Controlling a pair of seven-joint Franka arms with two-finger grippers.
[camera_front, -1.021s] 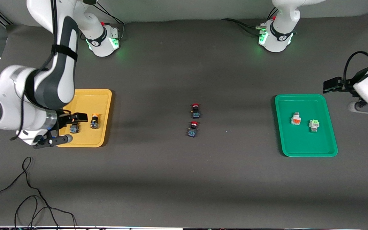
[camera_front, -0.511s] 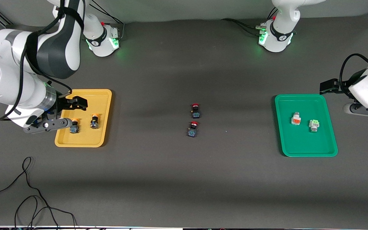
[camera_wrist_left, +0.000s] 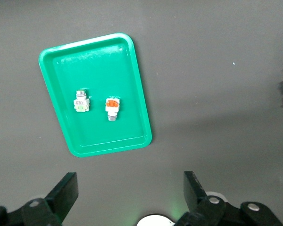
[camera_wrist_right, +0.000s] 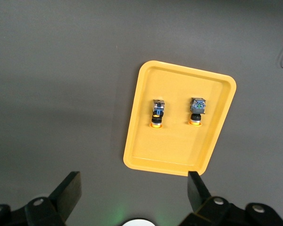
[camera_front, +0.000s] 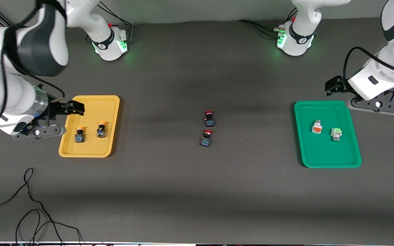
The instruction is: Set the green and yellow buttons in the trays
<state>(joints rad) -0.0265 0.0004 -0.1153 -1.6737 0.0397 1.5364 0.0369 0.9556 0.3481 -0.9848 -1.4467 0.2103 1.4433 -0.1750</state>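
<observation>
Two yellow buttons (camera_front: 79,134) (camera_front: 101,130) lie in the yellow tray (camera_front: 92,147); the right wrist view shows them (camera_wrist_right: 156,113) (camera_wrist_right: 197,110) side by side on that tray (camera_wrist_right: 170,155). The pale green button (camera_front: 336,133) lies in the green tray (camera_front: 320,153), beside a grey-white switch with an orange face (camera_front: 316,127); the left wrist view shows that button (camera_wrist_left: 81,101) too. My right gripper (camera_front: 67,119) hangs open and empty over the yellow tray's edge toward the right arm's end. My left gripper (camera_front: 342,94) hangs open and empty over the green tray's edge nearest the robots' bases.
Two red-capped switches (camera_front: 209,118) (camera_front: 206,138) lie on the dark mat mid-table, between the trays. A loose black cable (camera_front: 29,205) curls on the mat near the front camera at the right arm's end. The arms' bases (camera_front: 109,41) (camera_front: 294,39) stand along the table's edge.
The right gripper has lifted off the yellow tray's buttons and drawn back toward the right arm's end. The left arm has swung in toward the green tray. Both stay open.
</observation>
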